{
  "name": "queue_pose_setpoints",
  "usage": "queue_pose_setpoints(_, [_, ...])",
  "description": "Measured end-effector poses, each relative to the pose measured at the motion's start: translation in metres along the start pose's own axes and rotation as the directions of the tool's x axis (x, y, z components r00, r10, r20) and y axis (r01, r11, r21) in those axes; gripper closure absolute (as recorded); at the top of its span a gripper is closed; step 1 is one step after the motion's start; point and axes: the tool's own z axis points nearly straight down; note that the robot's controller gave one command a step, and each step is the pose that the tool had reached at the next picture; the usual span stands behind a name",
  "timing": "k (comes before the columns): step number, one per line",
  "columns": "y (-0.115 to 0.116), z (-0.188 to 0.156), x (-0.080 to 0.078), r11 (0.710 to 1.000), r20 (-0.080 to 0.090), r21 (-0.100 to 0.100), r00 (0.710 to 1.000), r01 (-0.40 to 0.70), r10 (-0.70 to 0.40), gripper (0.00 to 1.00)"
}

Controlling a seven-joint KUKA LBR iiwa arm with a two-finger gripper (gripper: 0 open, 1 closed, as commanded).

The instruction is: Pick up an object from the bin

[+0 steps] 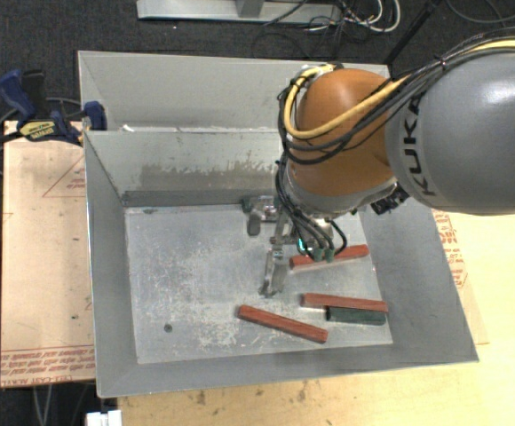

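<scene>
Grey metal formed the bin (pixel 186 264), its floor mostly bare, with four flat sticks lying toward the near right. The gripper (pixel 273 273) hung low at mid-bin, just left of a red stick (pixel 351 254), with a brown-red stick (pixel 281 323) nearer and a red and a dark green stick (pixel 346 310) side by side to the near right; whether it was spread or pressed together could not be told. No stick looked lifted, so the pick seemed not yet made, with grasping and raising left.
</scene>
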Motion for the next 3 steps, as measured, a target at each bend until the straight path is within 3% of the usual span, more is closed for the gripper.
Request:
queue_pose_setpoints(1, [-0.056, 0.139, 0.040, 0.999, -0.002, 0.001, 0.999, 0.036, -0.036, 0.00])
queue_pose_setpoints(2, [-0.054, 0.134, 0.037, 0.999, 0.007, -0.001, 0.999, 0.038, -0.038, 1.00])
queue_pose_setpoints(3, [-0.040, -0.001, 0.042, 0.999, 0.016, 0.000, 0.999, 0.051, -0.051, 1.00])
